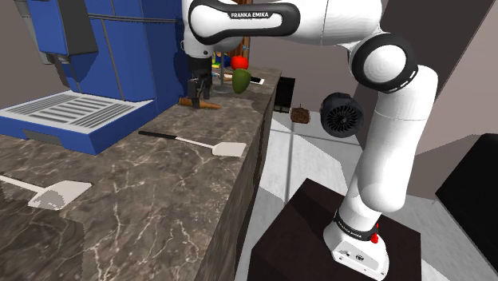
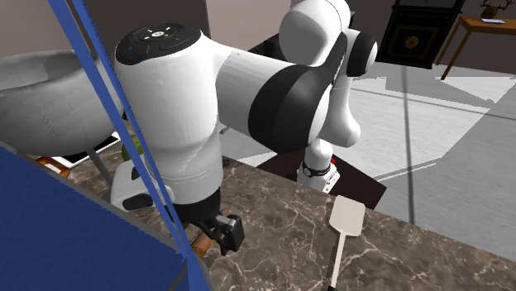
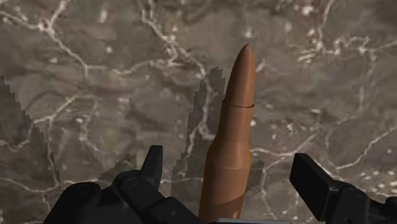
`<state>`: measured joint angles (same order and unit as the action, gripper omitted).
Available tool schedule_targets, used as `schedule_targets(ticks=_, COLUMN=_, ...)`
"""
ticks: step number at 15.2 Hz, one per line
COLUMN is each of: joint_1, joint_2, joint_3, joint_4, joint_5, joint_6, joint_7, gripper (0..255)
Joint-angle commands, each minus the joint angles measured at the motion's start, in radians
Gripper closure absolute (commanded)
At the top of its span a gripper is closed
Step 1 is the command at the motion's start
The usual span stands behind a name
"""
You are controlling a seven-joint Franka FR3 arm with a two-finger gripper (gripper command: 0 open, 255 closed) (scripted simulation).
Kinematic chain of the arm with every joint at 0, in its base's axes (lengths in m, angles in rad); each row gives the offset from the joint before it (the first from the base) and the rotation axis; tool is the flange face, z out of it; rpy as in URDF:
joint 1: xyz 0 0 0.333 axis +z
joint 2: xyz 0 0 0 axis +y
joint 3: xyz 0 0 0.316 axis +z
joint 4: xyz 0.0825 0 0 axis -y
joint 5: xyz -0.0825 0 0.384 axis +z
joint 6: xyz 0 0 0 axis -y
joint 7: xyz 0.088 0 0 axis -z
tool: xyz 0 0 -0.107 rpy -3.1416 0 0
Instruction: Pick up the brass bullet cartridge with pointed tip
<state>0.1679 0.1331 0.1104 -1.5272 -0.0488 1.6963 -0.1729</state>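
Note:
A brown, brass-coloured cartridge (image 3: pixel 232 137) with a pointed tip lies flat on the dark marbled counter (image 3: pixel 95 83). My gripper (image 3: pixel 232 173) hovers just over it, open. The cartridge's body runs between the two black fingers (image 3: pixel 153 164), and neither touches it. Its base end is hidden under the hand. In the shoulder view the gripper (image 1: pixel 197 89) points down at the far end of the counter, with the cartridge (image 1: pixel 209 104) showing at its foot. From the second exterior view the hand (image 2: pixel 225 233) sits low over the counter beside a blue frame.
A big blue machine (image 1: pixel 88 72) stands close on the shoulder view's left of the gripper. Two pale spatulas (image 1: pixel 226 148) (image 1: pixel 57 194) lie on the counter. A red fruit (image 1: pixel 239 61) and a green one (image 1: pixel 242 80) sit behind. The counter's edge (image 1: pixel 259 152) drops to the floor.

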Motion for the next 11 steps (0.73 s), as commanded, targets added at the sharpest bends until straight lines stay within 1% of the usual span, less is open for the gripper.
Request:
schedule_targets(ticks=1, joint_1=-0.001, joint_2=-0.006, joint_3=0.000, joint_4=-0.019, joint_5=0.001, joint_6=0.013, joint_7=-0.001, gripper=0)
schedule_targets(ticks=2, joint_1=-0.001, joint_2=-0.006, joint_3=-0.001, joint_4=-0.019, joint_5=0.001, joint_6=0.013, joint_7=-0.001, gripper=255)
schedule_targets(ticks=11, joint_1=-0.001, joint_2=-0.006, joint_3=0.000, joint_4=-0.019, joint_5=0.001, joint_6=0.013, joint_7=-0.001, gripper=255)
